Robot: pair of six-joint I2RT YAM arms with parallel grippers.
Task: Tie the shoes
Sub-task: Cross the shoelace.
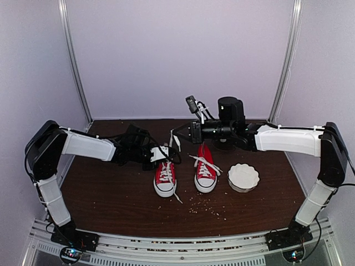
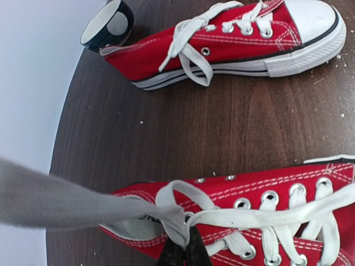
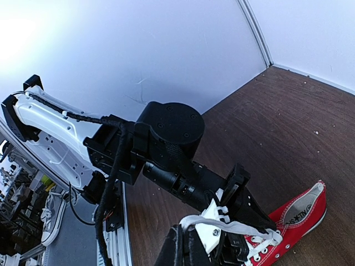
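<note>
Two red sneakers with white toe caps stand side by side, toes toward me: the left shoe (image 1: 165, 178) and the right shoe (image 1: 205, 173). My left gripper (image 1: 162, 154) is over the left shoe's heel end, shut on its white lace (image 2: 166, 213) at the top eyelets; its tips show in the left wrist view (image 2: 186, 246). My right gripper (image 1: 176, 134) is shut on the other strand of that lace (image 3: 244, 226), held taut above the left shoe (image 3: 294, 219); its tips show in the right wrist view (image 3: 197, 238). The right shoe (image 2: 233, 44) has loose laces (image 1: 206, 163).
A white scalloped bowl (image 1: 243, 176) sits right of the shoes. A dark cup with white dots (image 2: 108, 25) stands behind the right shoe's heel. Crumbs lie on the brown table (image 1: 111, 194) in front of the shoes. Pale walls enclose the table on three sides.
</note>
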